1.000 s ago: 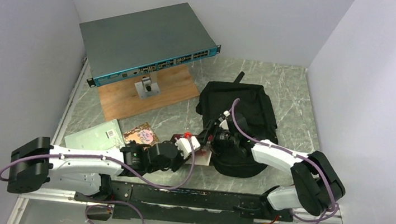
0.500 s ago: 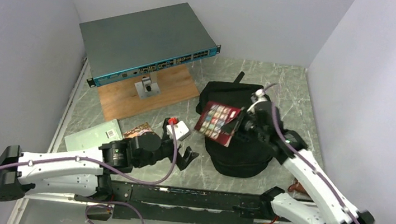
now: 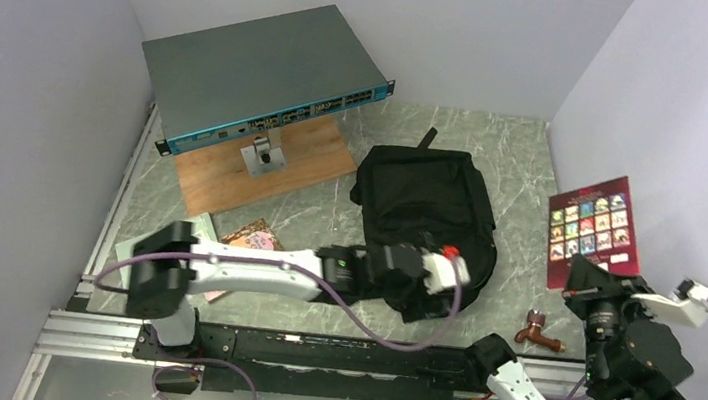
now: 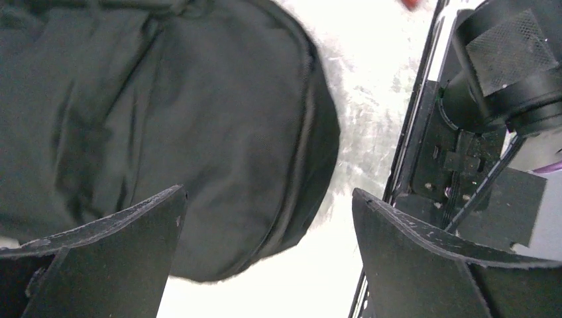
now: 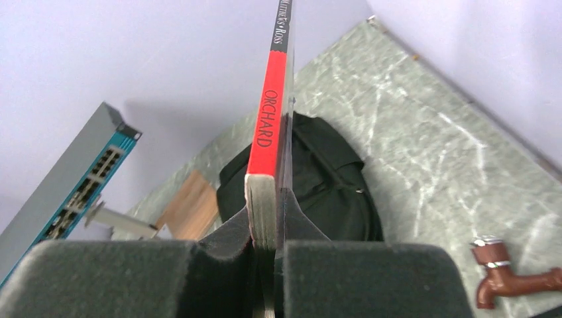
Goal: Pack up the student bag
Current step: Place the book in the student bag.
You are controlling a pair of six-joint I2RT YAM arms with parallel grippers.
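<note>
The student bag [image 3: 420,203] is a black fabric backpack lying flat in the middle of the marble table, also in the left wrist view [image 4: 166,99] and the right wrist view [image 5: 325,179]. My left gripper [image 3: 436,288] reaches across to the bag's near edge. It stands wide open [image 4: 266,192], nothing between its fingers, over the bag's rounded corner. My right gripper [image 3: 587,287] is raised at the far right by the wall, shut [image 5: 268,222] on a book. The book [image 3: 590,230] stands upright, with a red spine reading ORCHARD [image 5: 268,119].
A grey network switch [image 3: 264,74] rests on a stand over a wooden board [image 3: 268,165] at the back left. A pink patterned book [image 3: 253,239] and a pale flat sheet [image 3: 138,248] lie at the left. A brown tap-shaped piece [image 3: 536,332] lies near the front right.
My right arm has carried the book from over the bag up and out to the far right. My left gripper let go, opened wide and swung right to the bag's near edge.
</note>
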